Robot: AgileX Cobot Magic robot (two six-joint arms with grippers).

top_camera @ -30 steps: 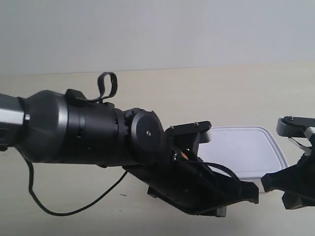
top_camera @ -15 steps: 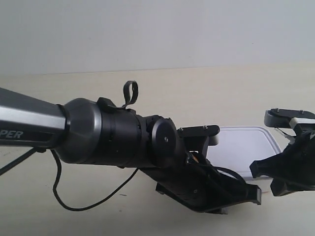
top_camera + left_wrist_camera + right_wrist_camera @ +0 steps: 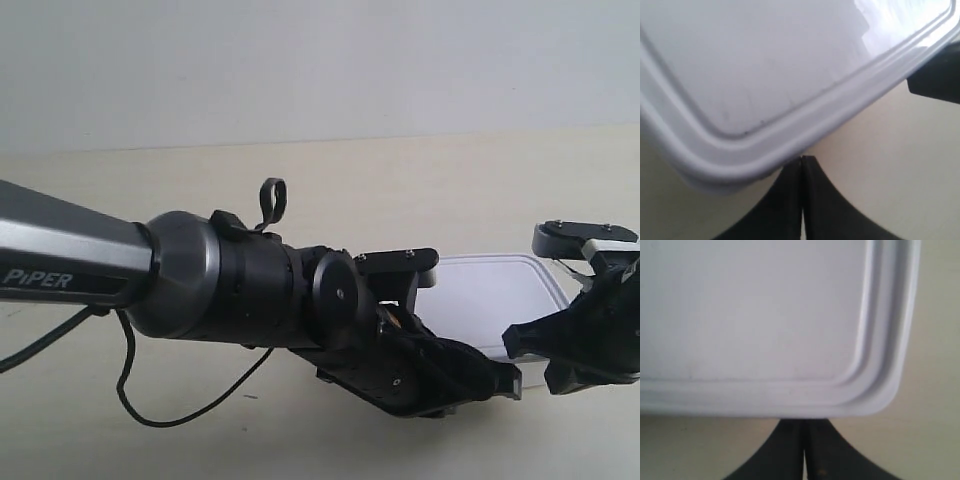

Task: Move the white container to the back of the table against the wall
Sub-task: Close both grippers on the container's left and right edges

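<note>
The white container (image 3: 500,300) lies flat on the table (image 3: 350,190), well short of the wall (image 3: 320,60). Its lid fills the left wrist view (image 3: 770,65) and the right wrist view (image 3: 755,315). My left gripper (image 3: 801,160) is shut with nothing between its fingers, and its tips touch the container's rim near a rounded corner. The right gripper (image 3: 804,421) is shut too, its tips at the container's front edge by another corner. In the exterior view, the gripper of the arm at the left (image 3: 508,382) and that of the arm at the right (image 3: 515,342) sit at the container's near side.
The thick dark arm (image 3: 230,290) reaches across the table from the exterior view's left, trailing a black cable (image 3: 150,415). A dark piece of the other gripper (image 3: 937,80) shows beyond the container in the left wrist view. Bare table lies between container and wall.
The arm at the exterior view's left has reached further right, bringing its gripper against the container's near side. The other gripper has shifted left toward the container. The container has hardly moved.
</note>
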